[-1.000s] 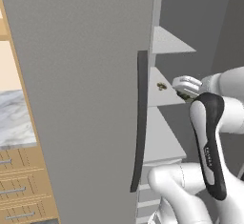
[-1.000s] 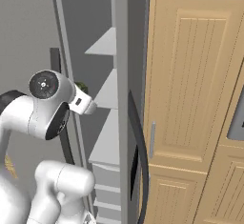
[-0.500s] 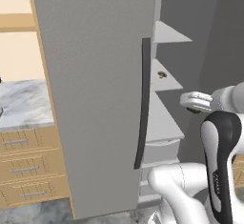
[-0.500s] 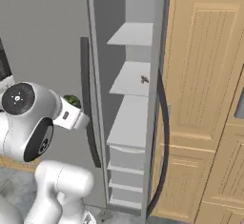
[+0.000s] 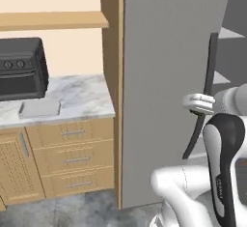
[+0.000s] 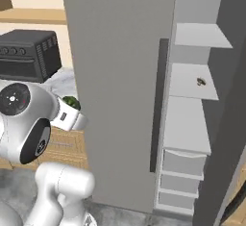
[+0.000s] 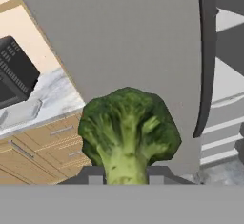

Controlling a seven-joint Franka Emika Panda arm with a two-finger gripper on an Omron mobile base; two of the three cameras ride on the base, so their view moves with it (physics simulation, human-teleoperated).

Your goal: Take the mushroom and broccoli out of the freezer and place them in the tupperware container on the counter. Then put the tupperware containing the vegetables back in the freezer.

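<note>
The fingers are clenched on the stalk of the broccoli, which stands upright between them, head up, in the hand view. From the right base view the same green clump peeks out just beyond the wrist, held in the air in front of the freezer door and well short of the table.

The tupperware container lies on the table just in front of the black oven, with bare marble around it. The mushroom sits on a middle freezer shelf, a small lump well back from the shelf's front edge.

What worries me is the path. The big grey door stands shut beside the table, so a swing toward the tray could brush the broccoli or the wrist against the door face or its long dark handle. The grip is only on the narrow stalk, and the heavy head sits above it, so a knock or a quick turn might tip the piece or work it loose. The tray is shallow too; let go from high up or off-centre, the rounded head could roll over the low rim onto the marble. And the oven stands close behind, leaving little room for overshoot.
</note>
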